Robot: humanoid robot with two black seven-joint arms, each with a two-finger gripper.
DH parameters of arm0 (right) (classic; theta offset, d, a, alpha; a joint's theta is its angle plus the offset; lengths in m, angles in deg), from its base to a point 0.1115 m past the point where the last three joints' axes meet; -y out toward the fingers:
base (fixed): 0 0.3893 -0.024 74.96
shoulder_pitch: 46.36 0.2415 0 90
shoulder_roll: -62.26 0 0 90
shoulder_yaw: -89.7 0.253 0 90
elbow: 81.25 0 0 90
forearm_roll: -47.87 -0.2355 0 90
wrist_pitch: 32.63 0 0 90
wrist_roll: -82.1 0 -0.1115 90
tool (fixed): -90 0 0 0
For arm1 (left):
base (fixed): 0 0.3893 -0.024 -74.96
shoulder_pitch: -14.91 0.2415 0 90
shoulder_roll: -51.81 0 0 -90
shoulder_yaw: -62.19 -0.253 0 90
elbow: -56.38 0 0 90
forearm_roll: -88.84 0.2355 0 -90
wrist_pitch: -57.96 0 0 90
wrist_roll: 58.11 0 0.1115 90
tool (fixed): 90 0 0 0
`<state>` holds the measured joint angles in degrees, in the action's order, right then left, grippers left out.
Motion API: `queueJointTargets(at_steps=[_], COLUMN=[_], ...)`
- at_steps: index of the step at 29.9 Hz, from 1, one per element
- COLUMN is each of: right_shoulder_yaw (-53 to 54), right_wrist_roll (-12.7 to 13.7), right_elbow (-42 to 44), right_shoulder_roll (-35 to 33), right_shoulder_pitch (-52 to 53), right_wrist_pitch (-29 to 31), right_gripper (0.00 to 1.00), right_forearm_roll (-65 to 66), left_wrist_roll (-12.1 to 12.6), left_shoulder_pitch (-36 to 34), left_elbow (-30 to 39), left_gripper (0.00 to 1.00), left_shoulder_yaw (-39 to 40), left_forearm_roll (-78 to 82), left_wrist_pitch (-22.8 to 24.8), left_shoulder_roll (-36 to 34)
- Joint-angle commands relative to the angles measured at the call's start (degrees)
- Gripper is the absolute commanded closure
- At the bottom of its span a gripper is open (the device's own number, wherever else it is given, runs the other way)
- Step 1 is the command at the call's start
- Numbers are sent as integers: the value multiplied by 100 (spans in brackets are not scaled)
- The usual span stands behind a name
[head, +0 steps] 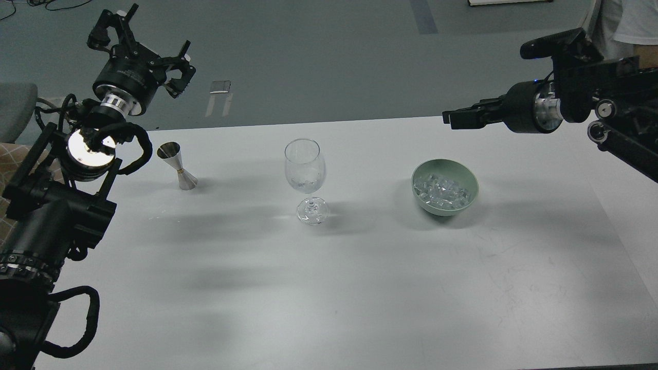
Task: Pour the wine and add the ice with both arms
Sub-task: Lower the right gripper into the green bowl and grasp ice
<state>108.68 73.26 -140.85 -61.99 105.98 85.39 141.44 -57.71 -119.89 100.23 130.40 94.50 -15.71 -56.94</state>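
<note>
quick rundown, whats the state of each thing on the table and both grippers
jigger: upright, untouched
wine glass: upright, looks empty of wine
bowl: upright, holding the ice
ice: piled in the bowl, none taken yet
left gripper: open, empty, raised above the table's far left
right gripper: fingers together, empty, above and beyond the bowl

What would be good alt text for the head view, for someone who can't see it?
A white table holds a metal jigger, an upright wine glass and a green bowl of ice, left to right. The left end effector is open above the jigger; the right end effector hovers beyond the bowl.
</note>
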Motion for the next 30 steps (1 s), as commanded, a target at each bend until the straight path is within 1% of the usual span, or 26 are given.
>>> queueJointTargets(at_steps=[1, 3, 6, 11, 17, 24, 27, 30], right_shoulder_yaw=[-69, -201, -551, -877, -1159, -1203, -1203, -1203], right_wrist_roll=[14, 14, 14, 23, 41, 41, 41, 41], right_elbow=[-25, -25, -51, -60, -60, -7, -7, -7], right_shoulder_roll=[225, 313, 340, 349, 357, 357, 366, 366], right_shoulder_pitch=[-187, -275, -301, -302, -302, -381, -407, -460], right_wrist_pitch=[-102, -348, -463, -691, -753, -815, -815, -815], right_gripper=[14, 14, 14, 14, 14, 14, 16, 21], right_forearm_roll=[73, 240, 512, 548, 557, 557, 548, 548], left_wrist_roll=[3, -6, -14, -14, -14, -14, -14, -14], left_shoulder_pitch=[6, 6, 58, 120, 208, 208, 208, 226], left_elbow=[1, 1, 1, 1, 1, 1, 1, 1], left_gripper=[3, 3, 3, 3, 3, 3, 3, 3], left_shoulder_yaw=[-1, -1, 8, 8, 8, 8, 8, 8], left_forearm_roll=[-3, -3, -3, -3, -3, -3, -3, -3], left_wrist_pitch=[2, 2, 2, 2, 2, 2, 2, 2], left_shoulder_roll=[47, 56, 56, 56, 47, 56, 56, 56])
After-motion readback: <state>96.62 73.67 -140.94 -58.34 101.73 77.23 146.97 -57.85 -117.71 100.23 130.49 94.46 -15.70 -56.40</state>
